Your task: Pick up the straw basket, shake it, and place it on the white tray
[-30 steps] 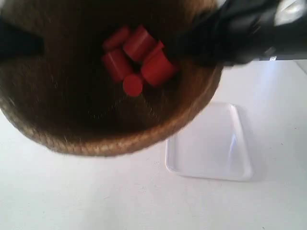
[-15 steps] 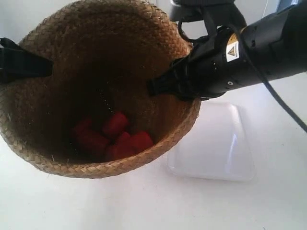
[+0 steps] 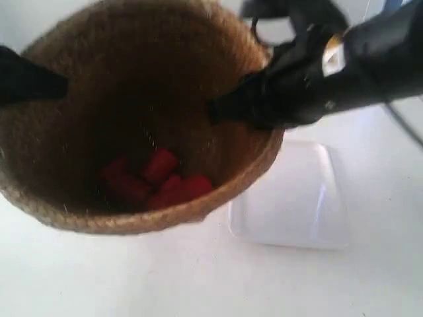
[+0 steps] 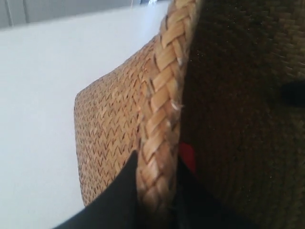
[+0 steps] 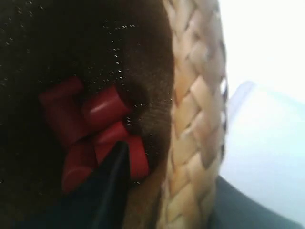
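The straw basket point(image 3: 73, 152) hangs in the air above the table, blurred by motion, with its dark inside facing the exterior view. Several red cylinders point(image 3: 155, 178) lie at its bottom. The arm at the exterior view's left point(image 3: 36, 82) grips the rim on one side. The arm at the exterior view's right point(image 3: 225, 112) grips the opposite side. My left gripper point(image 4: 155, 191) is shut on the braided rim point(image 4: 164, 95). My right gripper point(image 5: 186, 200) is shut on the rim point(image 5: 195, 95), beside the red cylinders point(image 5: 95, 124). The white tray point(image 3: 297, 198) lies on the table, partly under the basket.
The white table point(image 3: 198, 284) stretches around the tray. The right arm's black body point(image 3: 357, 66) crosses above the tray's far side. The tray's edge point(image 5: 267, 143) shows just outside the rim in the right wrist view.
The basket has been shaken: a second ago it was higher, with the red cylinders tossed up. They then dropped to the bottom, and the basket now blurs, shifted slightly upward.
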